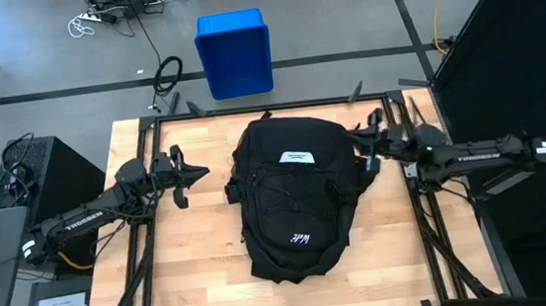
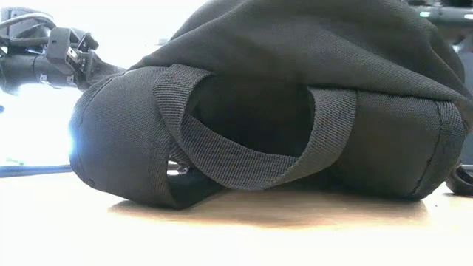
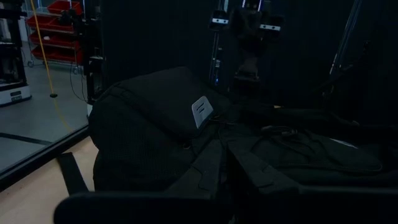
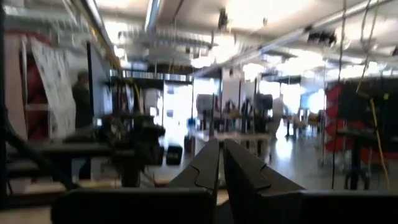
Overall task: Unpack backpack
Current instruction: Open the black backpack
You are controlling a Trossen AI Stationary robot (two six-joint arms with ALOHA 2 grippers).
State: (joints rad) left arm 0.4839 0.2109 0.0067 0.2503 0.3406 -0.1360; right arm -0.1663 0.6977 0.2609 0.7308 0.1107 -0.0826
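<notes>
The black backpack (image 1: 292,199) lies flat on the wooden table's middle, its white label (image 1: 297,156) up and toward the far edge; in the low view its near end (image 2: 281,118) fills the picture. My left gripper (image 1: 199,173) hangs shut to the backpack's left, pointing at it with a gap between; its fingers (image 3: 225,174) show closed in the left wrist view. My right gripper (image 1: 365,143) is shut beside the backpack's far right corner, above the table, its fingers (image 4: 222,163) tipped up at the room.
A blue plastic bin (image 1: 233,51) stands on the floor beyond the table's far edge. Black frame rails (image 1: 149,213) run along the table's left and right sides. Bare wood (image 1: 204,268) lies near the front corners.
</notes>
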